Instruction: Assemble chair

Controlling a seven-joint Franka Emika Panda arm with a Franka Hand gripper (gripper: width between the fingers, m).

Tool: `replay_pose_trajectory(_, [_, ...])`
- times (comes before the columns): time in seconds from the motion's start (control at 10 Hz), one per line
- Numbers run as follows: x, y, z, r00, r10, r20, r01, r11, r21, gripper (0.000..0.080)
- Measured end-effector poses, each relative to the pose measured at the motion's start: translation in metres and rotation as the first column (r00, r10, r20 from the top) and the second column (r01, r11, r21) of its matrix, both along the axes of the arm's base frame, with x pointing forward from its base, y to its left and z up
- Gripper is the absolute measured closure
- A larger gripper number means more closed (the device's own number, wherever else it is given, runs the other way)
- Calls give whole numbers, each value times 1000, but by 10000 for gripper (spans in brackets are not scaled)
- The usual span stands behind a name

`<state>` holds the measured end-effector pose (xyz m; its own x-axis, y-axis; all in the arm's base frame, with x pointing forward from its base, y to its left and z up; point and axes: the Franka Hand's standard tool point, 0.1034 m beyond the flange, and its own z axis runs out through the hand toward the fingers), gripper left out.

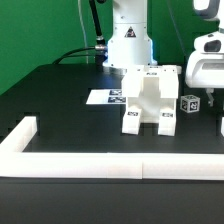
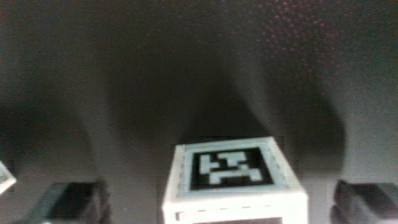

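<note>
A partly joined white chair assembly (image 1: 150,102) with square tags stands mid-table. To the exterior view's right of it stands a small white tagged chair part (image 1: 190,102), and my gripper (image 1: 201,88) hangs to the right of it. In the wrist view another tagged white part (image 2: 224,172) sits between my two dark fingers (image 2: 64,202), with a gap on each side. The gripper (image 2: 214,202) is open around the part and holds nothing.
The marker board (image 1: 107,97) lies flat just to the exterior view's left of the assembly. A long white border wall (image 1: 100,166) runs along the front and turns back at its left end. The robot's white base (image 1: 130,45) stands behind. Another white piece (image 1: 221,120) shows at the right edge.
</note>
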<state>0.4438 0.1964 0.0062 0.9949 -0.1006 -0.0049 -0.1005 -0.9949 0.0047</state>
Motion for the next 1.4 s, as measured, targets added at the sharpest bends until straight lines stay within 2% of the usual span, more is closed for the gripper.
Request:
replay_pose_trajectory(0.1, [0,0,0,1000,0,0,0,1000,0,260])
replay_pose_trajectory(0.2, [0,0,0,1000,0,-1,0,1000,0,445])
replay_pose_trajectory(0.3, [0,-1,0,1000,-1,0,1,1000,-1,524])
replay_pose_trajectory(0.6, [1,-3,2,1000,0,-2,0,1000,-1,524])
replay_pose_trajectory(0.9, [10,-10,14,1000,3,13,-3,1000,8,524])
replay_pose_trajectory(1.0, [12,-12,22,1000,9,10,-9,1000,10,524])
replay_pose_trajectory(1.2, [15,-20,52,1000,27,-9,-27,999,22,524])
replay_pose_trajectory(1.4, [21,-31,92,998,26,-48,-25,999,36,524])
